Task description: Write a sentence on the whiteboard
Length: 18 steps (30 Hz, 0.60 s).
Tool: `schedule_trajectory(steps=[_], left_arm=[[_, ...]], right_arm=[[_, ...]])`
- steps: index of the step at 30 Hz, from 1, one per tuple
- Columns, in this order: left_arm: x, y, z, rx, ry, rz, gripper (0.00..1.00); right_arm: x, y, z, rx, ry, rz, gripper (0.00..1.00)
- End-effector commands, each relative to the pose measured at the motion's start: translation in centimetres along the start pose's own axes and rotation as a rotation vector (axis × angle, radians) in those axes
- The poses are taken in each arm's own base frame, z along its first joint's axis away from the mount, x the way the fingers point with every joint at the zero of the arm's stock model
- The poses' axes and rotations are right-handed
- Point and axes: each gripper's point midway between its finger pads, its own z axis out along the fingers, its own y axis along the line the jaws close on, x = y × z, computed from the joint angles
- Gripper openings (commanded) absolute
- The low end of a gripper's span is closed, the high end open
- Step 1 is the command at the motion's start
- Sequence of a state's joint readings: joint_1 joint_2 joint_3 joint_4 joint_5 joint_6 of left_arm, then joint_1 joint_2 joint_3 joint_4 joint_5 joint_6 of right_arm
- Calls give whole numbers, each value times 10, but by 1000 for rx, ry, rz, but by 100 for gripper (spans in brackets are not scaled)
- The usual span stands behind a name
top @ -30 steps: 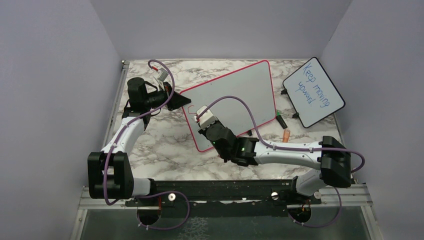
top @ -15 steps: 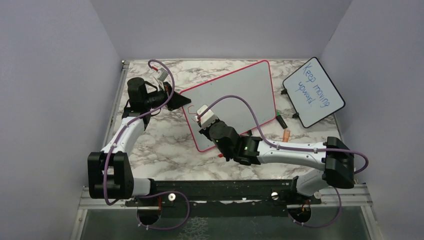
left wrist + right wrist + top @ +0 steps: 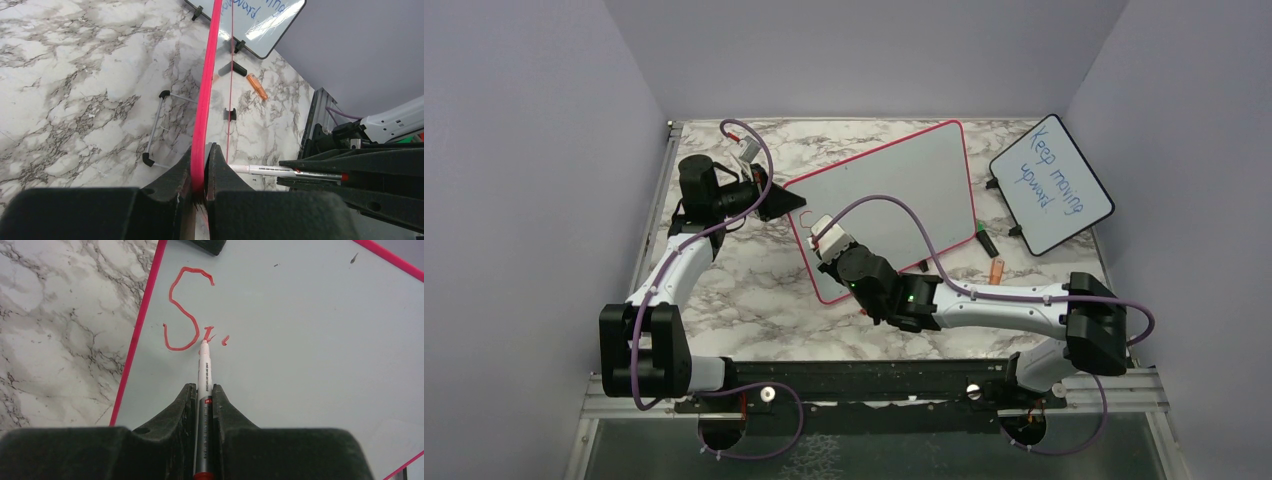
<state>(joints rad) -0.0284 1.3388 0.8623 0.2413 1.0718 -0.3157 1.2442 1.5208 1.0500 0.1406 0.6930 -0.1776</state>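
Left of centre in the overhead frame, pinching whiteboard (image 3: 894, 190) rim narrowly with left gripper (image 3: 204, 165); clamping marker (image 3: 204, 365) tight in right gripper (image 3: 204, 390), tip on board. Risking rim slipping under tip pressure, skewing strokes or tipping board. Reading sentence (image 3: 186, 315): red "S" and fragments only. Upper right, reading small board (image 3: 1051, 185): blue "Keep moving upward". Finding marker print illegible.

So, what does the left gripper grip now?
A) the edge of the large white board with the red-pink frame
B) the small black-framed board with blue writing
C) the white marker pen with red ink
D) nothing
A: in the left wrist view the left gripper is shut on the red-pink frame of the large white board; the right gripper holds the white marker pen.
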Motion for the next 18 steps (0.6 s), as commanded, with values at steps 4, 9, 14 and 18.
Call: schedule_trajectory(steps=[4,9,14,18], left_arm=[[18,14,5,-54,35,33,0],[18,13,4,-54,34,34,0],[18,14,4,-54,34,33,0],[17,13,4,-53,34,34,0]], right_arm=[[-3,-2,7,29,-8,-1,1],[-6,-9,6,70,-18,0,1],[-9,-16,4,94,-34,10,1],[-9,-18,4,107,-32,12,1]])
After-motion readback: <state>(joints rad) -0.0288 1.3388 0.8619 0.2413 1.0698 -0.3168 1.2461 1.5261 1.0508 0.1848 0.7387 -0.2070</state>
